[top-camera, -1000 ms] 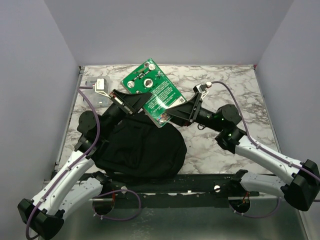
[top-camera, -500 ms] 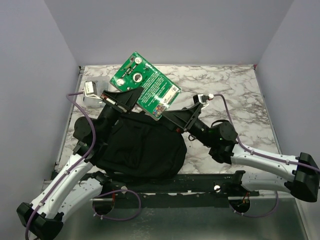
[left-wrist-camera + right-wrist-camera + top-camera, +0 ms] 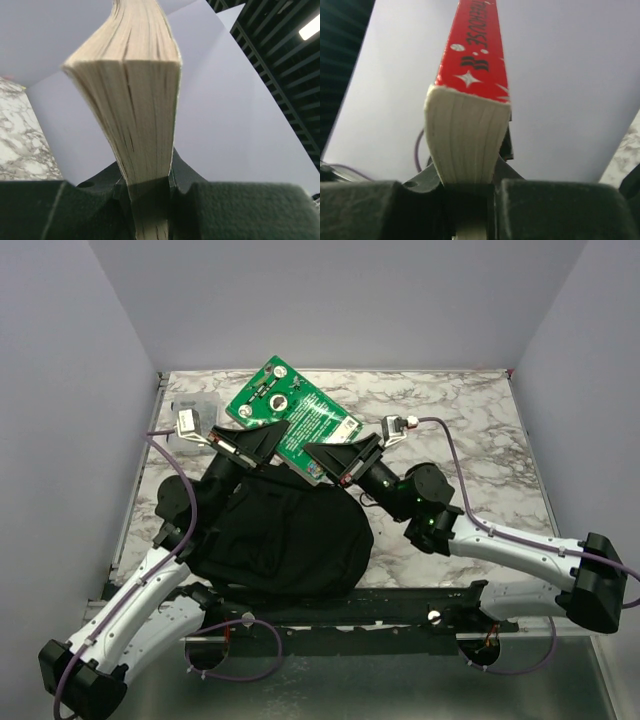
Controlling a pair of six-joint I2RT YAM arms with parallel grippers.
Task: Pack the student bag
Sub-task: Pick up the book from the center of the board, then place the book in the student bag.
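The student bag [image 3: 285, 540], a large black soft backpack, lies on the marble table [image 3: 460, 420] between the two arms. Above its far edge a thick book [image 3: 298, 418] with a green cover is held up, tilted. My left gripper [image 3: 258, 443] is shut on the book's left lower edge; the left wrist view shows the cream page block [image 3: 135, 100] pinched between the jaws [image 3: 147, 186]. My right gripper [image 3: 332, 462] is shut on the book's near right corner. In the right wrist view the pages and red spine [image 3: 470, 120] rise from between its jaws [image 3: 470, 187].
A small pale box [image 3: 192, 412] sits at the back left corner of the table. Grey walls close in the back and both sides. A dark rail [image 3: 400, 608] runs along the near edge by the arm bases.
The right arm swung left to the book and its jaws closed on the near right corner. The left gripper kept its hold while the book shifted slightly.
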